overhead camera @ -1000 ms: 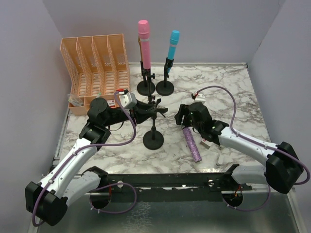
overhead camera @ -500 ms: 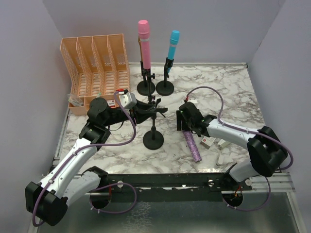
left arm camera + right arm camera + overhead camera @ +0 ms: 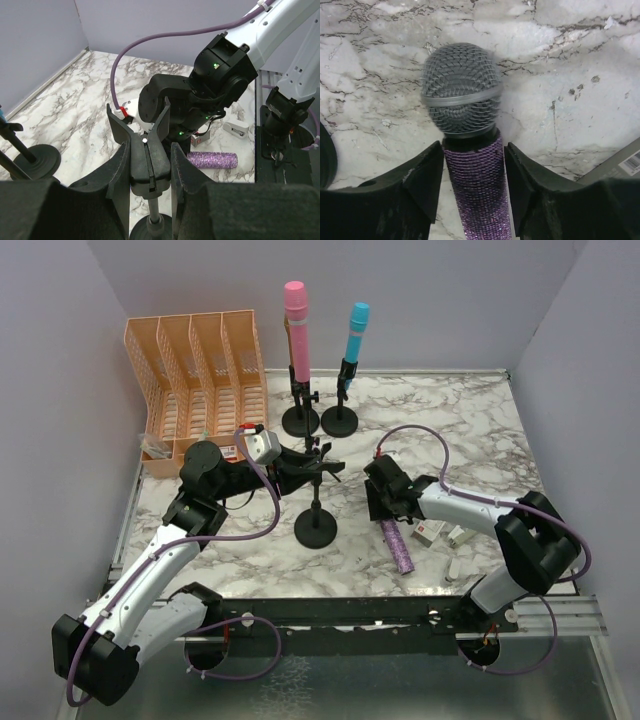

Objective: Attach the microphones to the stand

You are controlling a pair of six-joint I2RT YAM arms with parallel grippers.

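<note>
Far left on the marble table [image 3: 470, 420]: an orange file rack [image 3: 195, 370], no part of this job.

Next, the left end effector [image 3: 147, 145], clenched on the black clip [image 3: 147, 165] atop the near stand [image 3: 316, 528], apparently steadying it for loading.

Behind, already seated upright in their own stands: the pink microphone [image 3: 296, 330] and, just to its right, the cyan microphone [image 3: 355, 335].

Right of the braced stand, flat on the table: the glittery purple microphone [image 3: 475, 195], with its silver mesh head [image 3: 461, 87] clear of the fingers. Around its barrel, just below the head, the right end effector [image 3: 474, 150], fingers bracketing both sides with barely a sliver to spare. Cannot tell whether pressing yet or only straddling. Just beside, further right: small white-and-red boxes [image 3: 428, 532].

On handling, by appearance only:
- Probably a rigid barrel, modest in weight and somewhat head-heavy.
- Round, so prone to rolling on the smooth marble if nudged off-centre.
- Glitter texture likely to give the pads decent friction.
- Mesh head likely the delicate part, easily dented and too bulbous to pinch securely.
- Best taken on the barrel, close under the head as now. Keeps the heavy end from drooping and leaves the lower barrel free to slide into the clip.
</note>
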